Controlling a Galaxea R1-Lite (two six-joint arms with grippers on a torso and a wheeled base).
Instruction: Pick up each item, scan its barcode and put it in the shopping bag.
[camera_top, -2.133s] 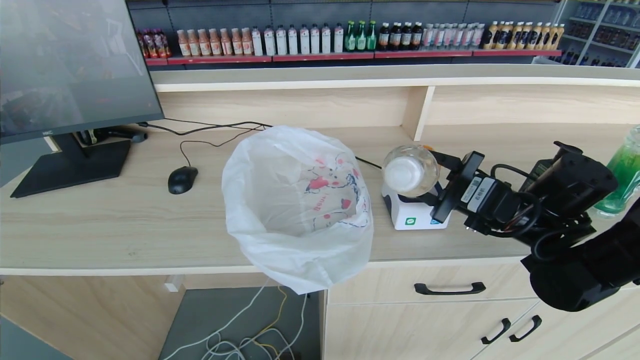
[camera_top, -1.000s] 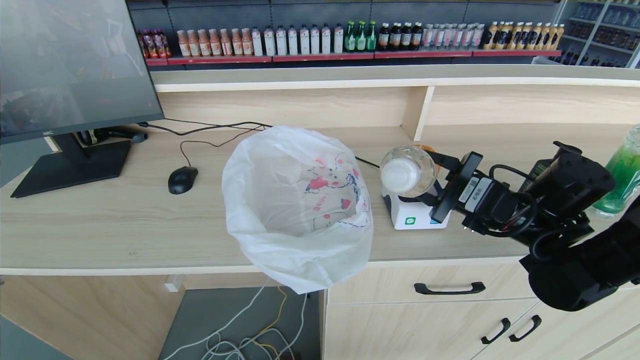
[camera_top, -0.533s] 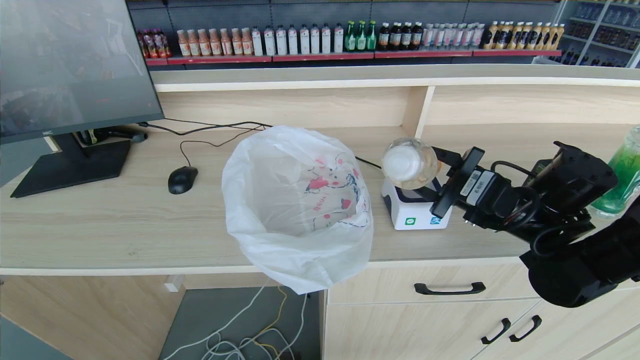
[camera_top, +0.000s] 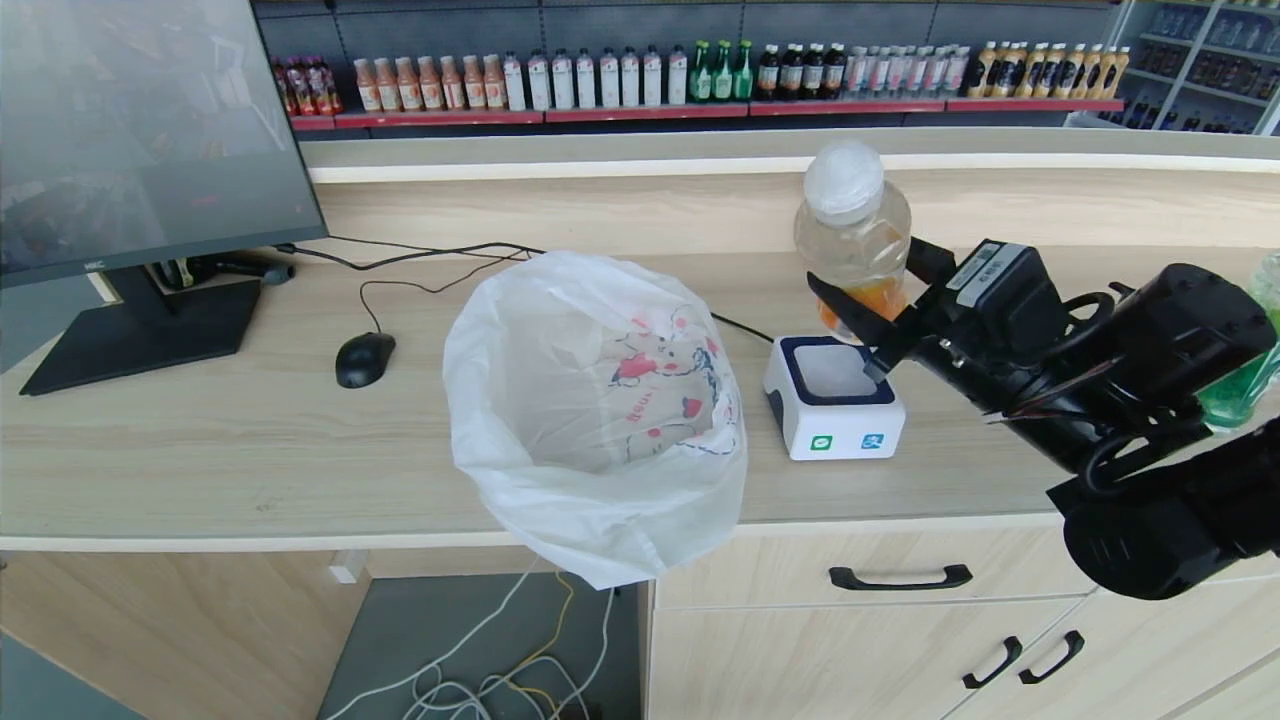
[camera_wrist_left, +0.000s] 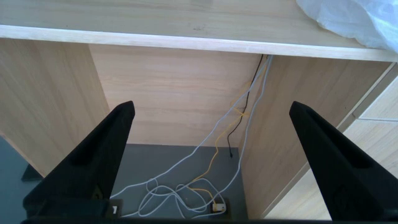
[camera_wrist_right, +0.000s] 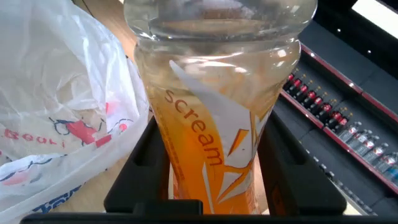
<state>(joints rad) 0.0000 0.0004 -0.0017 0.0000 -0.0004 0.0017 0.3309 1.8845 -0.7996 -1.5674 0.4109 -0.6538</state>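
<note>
Right hand (camera_top: 872, 298) pinches an upright juice bottle (camera_top: 853, 225) above the scanner (camera_top: 835, 415). Bagging looks next: swing it over the shopping bag (camera_top: 590, 400).

Lettering and signs, mostly small or creased.
Clear plastic bottle of orange drink (camera_wrist_right: 214, 124): orange lettering on a white band running up its side, legible in the right wrist view. White plastic shopping bag (camera_top: 600, 520): red lettering beside a red-and-blue cartoon drawing, partly lost in creases. White box scanner (camera_top: 835, 425): two small square icons on its front, one green, one blue. White stickers (camera_top: 985, 265) on the right arm's black wrist housing: barcode-like marks, too small to read. Black monitor (camera_top: 130, 130): tiny logo on lower bezel, illegible. Shelved bottles (camera_top: 700, 75) behind: labels too small.
</note>
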